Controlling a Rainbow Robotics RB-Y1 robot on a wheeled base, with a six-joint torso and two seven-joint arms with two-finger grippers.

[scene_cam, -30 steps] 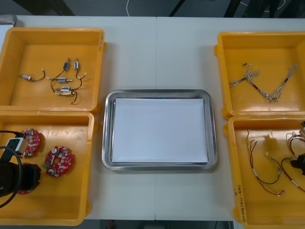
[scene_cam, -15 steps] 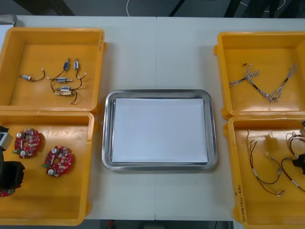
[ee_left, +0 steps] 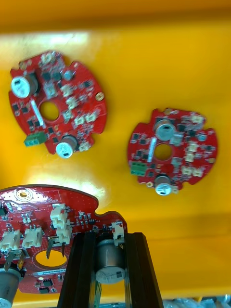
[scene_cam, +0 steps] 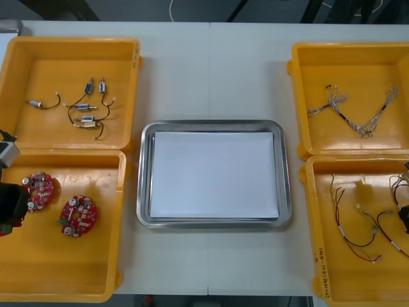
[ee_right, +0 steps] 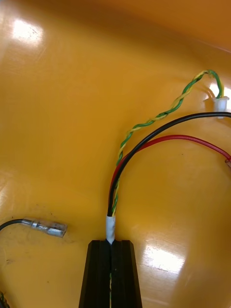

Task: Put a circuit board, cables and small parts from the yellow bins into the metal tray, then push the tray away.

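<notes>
While the left gripper (ee_left: 109, 238) hangs over the near yellow plastic bin (ee_left: 144, 48) on its side, jaws pinching a metal can on a round red circuit board (ee_left: 33, 216), a second red board (ee_left: 57, 103) and a third red board (ee_left: 173, 151) lie flat on the bin floor beyond, apart from each other. Across the light surface (scene_cam: 211, 64), the right gripper (ee_right: 111, 243) sits low in the opposite near bin (ee_right: 57, 120), jaws pressed onto the white-sleeved end of a bundle of black, red and green-yellow twisted cables (ee_right: 159, 131), a loose black lead with a metal terminal (ee_right: 43, 225) close beside. Between the bins sits the shiny metal tray (scene_cam: 214, 124), white inside.
</notes>
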